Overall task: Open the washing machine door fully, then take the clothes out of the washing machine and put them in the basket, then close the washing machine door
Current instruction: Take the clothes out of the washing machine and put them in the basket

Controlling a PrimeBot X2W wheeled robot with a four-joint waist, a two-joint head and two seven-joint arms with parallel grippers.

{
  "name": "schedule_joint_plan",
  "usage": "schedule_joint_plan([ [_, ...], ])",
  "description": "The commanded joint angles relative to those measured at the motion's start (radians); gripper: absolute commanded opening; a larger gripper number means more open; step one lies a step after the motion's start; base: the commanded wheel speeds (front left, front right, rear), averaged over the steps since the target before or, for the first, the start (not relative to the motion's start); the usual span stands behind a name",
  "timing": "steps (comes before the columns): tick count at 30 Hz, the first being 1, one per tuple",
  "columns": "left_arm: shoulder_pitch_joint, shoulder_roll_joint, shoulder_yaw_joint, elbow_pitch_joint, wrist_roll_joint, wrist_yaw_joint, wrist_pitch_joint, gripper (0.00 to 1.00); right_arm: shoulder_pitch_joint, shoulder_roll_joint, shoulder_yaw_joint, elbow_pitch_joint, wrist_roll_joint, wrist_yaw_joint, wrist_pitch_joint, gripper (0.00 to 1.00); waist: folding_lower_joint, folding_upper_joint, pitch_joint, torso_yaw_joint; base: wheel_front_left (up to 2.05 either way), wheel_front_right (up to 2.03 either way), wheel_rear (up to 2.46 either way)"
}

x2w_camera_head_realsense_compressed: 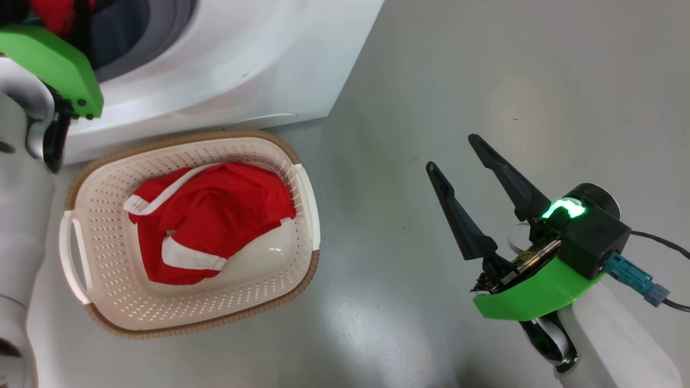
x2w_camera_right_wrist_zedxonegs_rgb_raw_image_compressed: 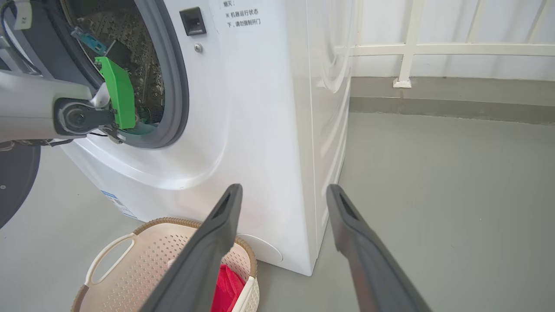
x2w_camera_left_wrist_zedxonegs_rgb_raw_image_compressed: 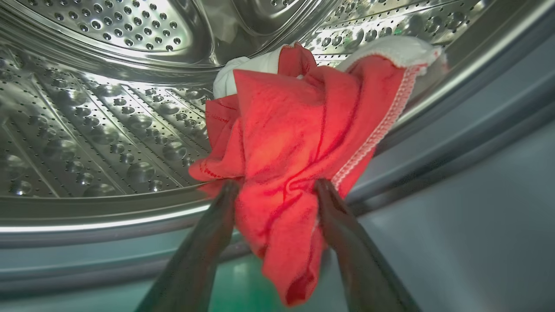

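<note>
The washing machine (x2w_camera_head_realsense_compressed: 242, 54) stands open, and what looks like the black rim of the washing machine door (x2w_camera_right_wrist_zedxonegs_rgb_raw_image_compressed: 15, 177) is swung out at the left edge. Inside the steel drum (x2w_camera_left_wrist_zedxonegs_rgb_raw_image_compressed: 108, 121), red clothes (x2w_camera_left_wrist_zedxonegs_rgb_raw_image_compressed: 295, 130) with white trim lie bunched at the drum's lip. My left gripper (x2w_camera_left_wrist_zedxonegs_rgb_raw_image_compressed: 276, 185) is open, one finger on each side of that cloth. One red garment (x2w_camera_head_realsense_compressed: 215, 215) lies in the basket (x2w_camera_head_realsense_compressed: 108, 312) on the floor in front of the machine. Over the floor to the right, my right gripper (x2w_camera_head_realsense_compressed: 452, 152) is open and holds nothing.
My left arm, with its green mount (x2w_camera_head_realsense_compressed: 54, 64), reaches into the drum opening (x2w_camera_right_wrist_zedxonegs_rgb_raw_image_compressed: 130, 65) above the basket's back left corner. Grey floor (x2w_camera_head_realsense_compressed: 485, 81) spreads to the right of the machine. A white railing (x2w_camera_right_wrist_zedxonegs_rgb_raw_image_compressed: 433, 47) runs along the far wall.
</note>
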Motion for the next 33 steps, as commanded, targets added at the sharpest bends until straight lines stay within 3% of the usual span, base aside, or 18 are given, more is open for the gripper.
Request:
schedule_joint_plan([
  [1,-0.018,0.041,0.002,0.001,0.016,0.001,0.003,0.0,0.002,0.003,0.022,-0.025,0.015,0.006,-0.006,1.0,0.0,0.0,-0.001,0.0,0.0,0.0,0.0],
  [18,0.032,0.008,0.014,-0.026,-0.002,0.015,-0.123,0.0,0.012,-0.015,0.031,-0.011,0.011,0.006,-0.006,1.0,0.0,0.0,-0.093,0.067,0.0,0.0,0.0],
  [25,0.181,0.028,0.11,-0.3,0.015,0.062,-0.126,0.0,0.042,-0.023,0.017,-0.008,0.009,0.006,-0.006,1.0,0.0,0.0,-0.156,0.104,0.0,0.0,0.0],
  [33,0.395,0.009,0.212,-0.561,0.082,0.098,-0.127,0.0,0.072,-0.032,0.011,-0.003,0.01,0.006,-0.006,1.0,0.0,0.0,-0.236,0.137,0.0,0.0,0.0],
])
